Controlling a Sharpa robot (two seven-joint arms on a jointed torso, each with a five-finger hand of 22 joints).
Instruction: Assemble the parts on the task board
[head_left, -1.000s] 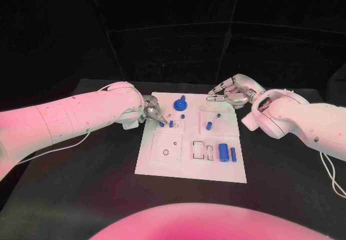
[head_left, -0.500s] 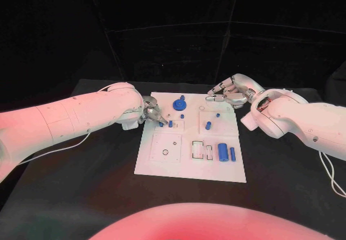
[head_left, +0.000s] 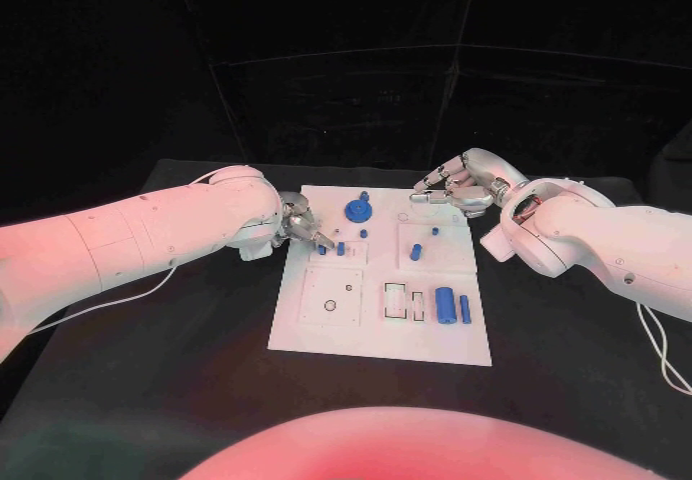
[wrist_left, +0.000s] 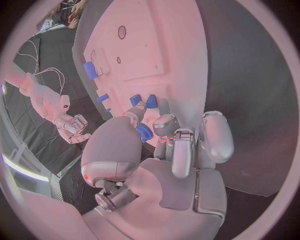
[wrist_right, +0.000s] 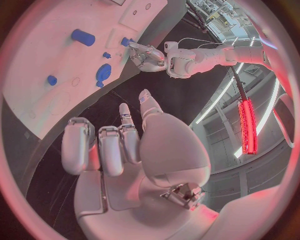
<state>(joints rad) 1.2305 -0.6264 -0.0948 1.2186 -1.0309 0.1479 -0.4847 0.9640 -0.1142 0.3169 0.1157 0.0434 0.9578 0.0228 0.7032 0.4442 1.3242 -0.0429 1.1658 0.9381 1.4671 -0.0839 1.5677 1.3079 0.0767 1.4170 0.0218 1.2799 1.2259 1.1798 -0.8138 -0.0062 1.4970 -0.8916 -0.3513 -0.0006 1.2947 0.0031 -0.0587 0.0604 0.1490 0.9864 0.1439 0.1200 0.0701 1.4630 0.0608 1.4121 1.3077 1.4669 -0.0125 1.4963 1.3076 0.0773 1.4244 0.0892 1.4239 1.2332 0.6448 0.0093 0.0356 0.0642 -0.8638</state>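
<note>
Our left hand (head_left: 306, 226) was beside two small blue plastic pegs at the white task board's (head_left: 378, 335) upper-left edge; our right hand (head_left: 459, 186) hovered empty, fingers curled. We judged slow, vertical seating best.

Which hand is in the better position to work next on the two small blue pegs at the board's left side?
Probably the left hand: its fingertips sit right beside the two small blue pegs on the task board. The right hand hovers off the far right corner, holding nothing.

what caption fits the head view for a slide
Left hand works at small blue parts on the white task board while the right hand hovers empty at its far corner.
</note>
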